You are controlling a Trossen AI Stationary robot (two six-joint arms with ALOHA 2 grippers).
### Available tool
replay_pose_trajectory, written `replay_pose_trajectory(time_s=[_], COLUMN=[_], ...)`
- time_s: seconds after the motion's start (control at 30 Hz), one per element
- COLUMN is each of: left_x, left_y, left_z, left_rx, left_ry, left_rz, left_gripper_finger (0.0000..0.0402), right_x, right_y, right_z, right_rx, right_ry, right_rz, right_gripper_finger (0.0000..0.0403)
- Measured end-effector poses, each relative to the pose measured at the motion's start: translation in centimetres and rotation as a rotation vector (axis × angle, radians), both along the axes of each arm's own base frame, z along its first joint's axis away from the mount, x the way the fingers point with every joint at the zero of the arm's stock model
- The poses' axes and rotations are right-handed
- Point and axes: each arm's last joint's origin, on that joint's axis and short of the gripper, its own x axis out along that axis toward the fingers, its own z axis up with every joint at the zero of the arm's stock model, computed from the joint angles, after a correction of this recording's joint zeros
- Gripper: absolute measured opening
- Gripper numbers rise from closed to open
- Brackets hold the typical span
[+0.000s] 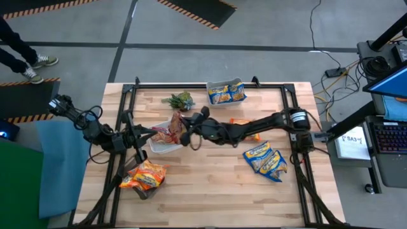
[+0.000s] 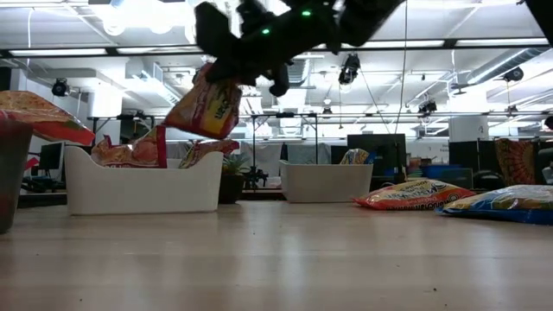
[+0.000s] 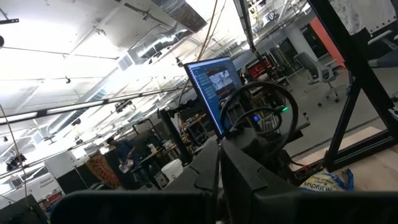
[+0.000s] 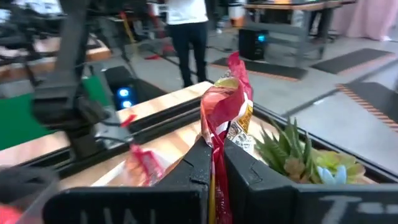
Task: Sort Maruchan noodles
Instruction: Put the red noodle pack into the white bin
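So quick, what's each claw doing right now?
Left gripper: shut, empty.
Right gripper: shut on a dark red crinkly plastic noodle packet.

A small green plant point(image 1: 179, 100) stands on the wooden bench point(image 1: 210, 184) just beyond the right pincer point(image 1: 186, 136). A white tub point(image 1: 164, 147) sits directly below that pincer. Another white tub point(image 1: 226, 83) rests farther off at the bench's far edge. A person's shoes point(image 1: 37, 67) show on the floor beyond the left pincer point(image 1: 147, 135).
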Motion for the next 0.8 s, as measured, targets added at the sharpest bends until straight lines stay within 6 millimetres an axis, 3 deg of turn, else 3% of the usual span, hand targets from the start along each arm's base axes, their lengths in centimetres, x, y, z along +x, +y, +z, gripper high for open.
replay_pose_trajectory(time_s=[0.27,0.5,0.8], left_x=[0.0,0.0,0.0], left_y=[0.0,0.0,0.0], left_z=[0.0,0.0,0.0], left_rx=[0.001,0.001,0.002], left_ry=[0.002,0.002,0.004], left_rz=[0.0,0.0,0.001], left_gripper_finger=[0.0,0.0,0.0], right_x=[3.9,6.0,6.0], right_y=[-0.2,-0.1,-0.1], right_z=[-1.5,-2.9,-2.8], right_rx=[0.008,0.03,0.047], right_ry=[0.11,0.193,0.244], right_rz=[-0.05,-0.061,-0.062], right_gripper_finger=[0.0008,0.0014,0.0099])
